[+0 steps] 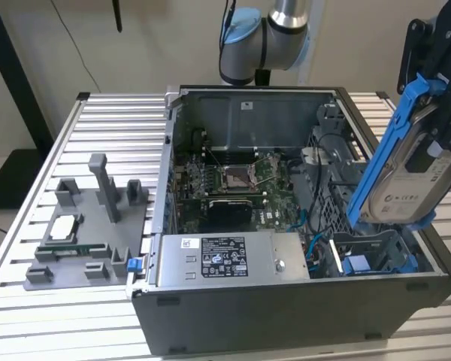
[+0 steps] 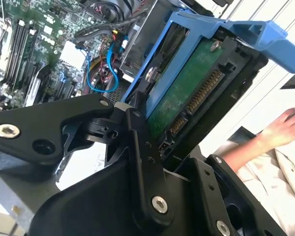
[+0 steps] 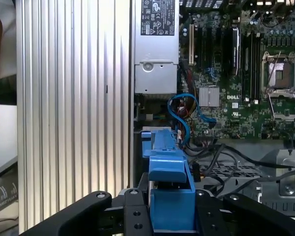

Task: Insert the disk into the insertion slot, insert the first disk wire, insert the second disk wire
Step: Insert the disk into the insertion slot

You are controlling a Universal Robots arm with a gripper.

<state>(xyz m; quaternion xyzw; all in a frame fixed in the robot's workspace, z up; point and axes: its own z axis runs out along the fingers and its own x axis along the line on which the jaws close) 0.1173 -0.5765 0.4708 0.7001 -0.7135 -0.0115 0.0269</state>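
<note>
My gripper (image 1: 434, 120) is shut on the disk (image 1: 407, 179), a silver drive with a white label in a bright blue carrier. In the exterior view I hold it tilted steeply above the case's right front corner. Its lower end hangs just over the insertion slot (image 1: 379, 242), a grey sheet-metal bay with a small blue block (image 1: 357, 265) inside. In the second wrist view the disk's green circuit side (image 2: 187, 93) shows between my black fingers (image 2: 137, 132). In the first wrist view the blue carrier (image 3: 169, 189) sits between the jaws of my gripper (image 3: 171, 219). Blue wires (image 1: 310, 248) loop beside the bay.
The open computer case holds a motherboard (image 1: 233, 180) and a silver labelled power-supply box (image 1: 225, 259). A grey fixture (image 1: 83, 226) with small parts lies on the slatted aluminium table (image 1: 30, 301) at the exterior view's left. A person's hand (image 2: 285, 128) rests near the table.
</note>
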